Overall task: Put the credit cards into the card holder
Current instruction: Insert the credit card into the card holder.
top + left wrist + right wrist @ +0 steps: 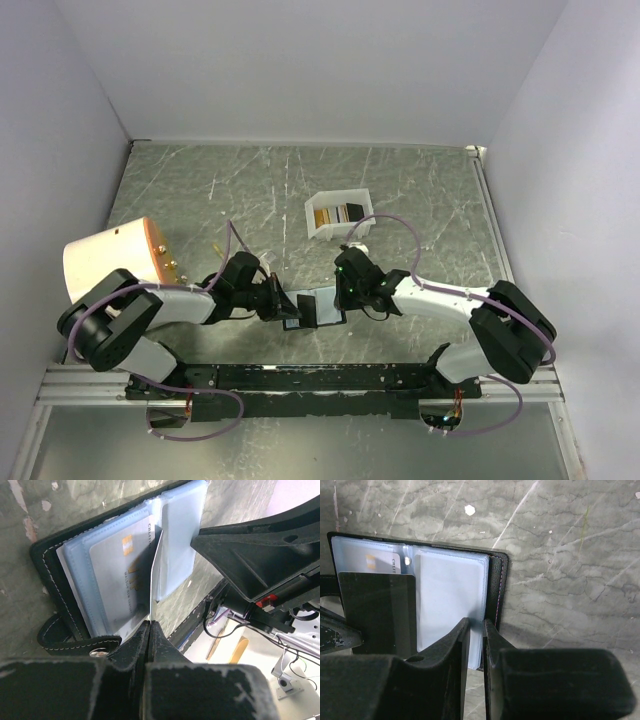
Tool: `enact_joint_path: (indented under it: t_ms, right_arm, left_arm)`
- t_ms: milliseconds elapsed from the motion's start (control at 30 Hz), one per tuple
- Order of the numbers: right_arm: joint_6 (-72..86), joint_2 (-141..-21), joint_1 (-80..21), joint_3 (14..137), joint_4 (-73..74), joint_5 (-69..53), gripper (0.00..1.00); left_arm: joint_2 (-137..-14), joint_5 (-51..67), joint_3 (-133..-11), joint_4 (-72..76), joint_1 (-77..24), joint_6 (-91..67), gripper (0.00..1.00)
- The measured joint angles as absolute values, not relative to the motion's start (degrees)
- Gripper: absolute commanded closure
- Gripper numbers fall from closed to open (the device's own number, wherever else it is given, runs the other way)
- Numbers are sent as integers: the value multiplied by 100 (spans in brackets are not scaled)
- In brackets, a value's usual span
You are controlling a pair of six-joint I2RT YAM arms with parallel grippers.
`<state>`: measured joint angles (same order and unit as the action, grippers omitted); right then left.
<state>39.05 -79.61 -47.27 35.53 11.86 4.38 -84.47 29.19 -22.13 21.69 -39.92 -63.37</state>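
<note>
The card holder (498,595) lies open on the table (560,580) between the arms. The left gripper (150,629) is clamped on a dark card (377,612), stood on edge over its pockets, likely for sliding in. The right gripper (476,630) pinches the holder's other half, seemingly to steady it.

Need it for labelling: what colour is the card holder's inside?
Pale blue-grey; the card holder shows best in the right wrist view.
</note>
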Motion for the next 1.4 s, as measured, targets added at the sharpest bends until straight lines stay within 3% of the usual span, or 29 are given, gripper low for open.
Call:
enact_joint_path:
  t_ms: [1400]
  right_arm:
    - [3983,-7924,-4733,3496,1125,454,87]
  left_arm:
    - [-8379,3070,-2381,2121,-3743,-6302,93]
